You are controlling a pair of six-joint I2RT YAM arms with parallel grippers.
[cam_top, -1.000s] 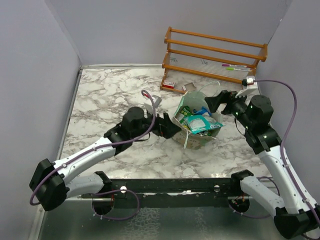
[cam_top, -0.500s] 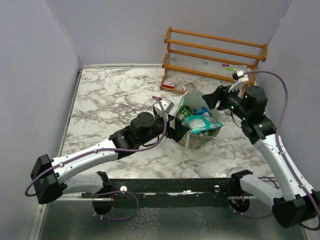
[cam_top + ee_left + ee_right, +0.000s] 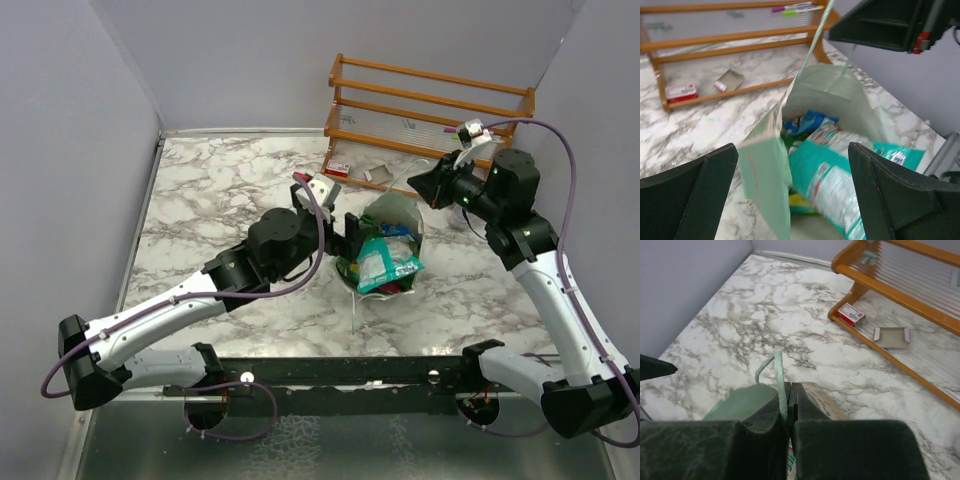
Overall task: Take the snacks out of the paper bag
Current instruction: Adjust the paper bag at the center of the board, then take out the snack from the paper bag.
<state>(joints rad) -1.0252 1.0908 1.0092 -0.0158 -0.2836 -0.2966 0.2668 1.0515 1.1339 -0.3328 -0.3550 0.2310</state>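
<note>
The pale green paper bag [image 3: 402, 212] leans in the middle of the marble table, mouth toward my left arm. My right gripper [image 3: 789, 390] is shut on its thin string handle [image 3: 771, 365] and holds it up from behind. My left gripper [image 3: 800, 200] stands open at the bag's mouth, one finger on each side, touching nothing that I can see. Of the snacks, a teal-white packet [image 3: 840, 185] sticks out of the mouth. A blue packet [image 3: 810, 120] lies deeper in, and a yellow-green one [image 3: 800, 202] lies under the teal one.
A wooden rack [image 3: 430, 110] stands at the back right, close behind the right gripper [image 3: 420, 182]. A small red-white box [image 3: 338, 168] and a flat cardboard piece [image 3: 891, 335] lie at its foot. Grey walls close in the table on three sides.
The right gripper closed on the bag's handle and rose toward the rack. The left gripper rose, staying at the bag's mouth.
</note>
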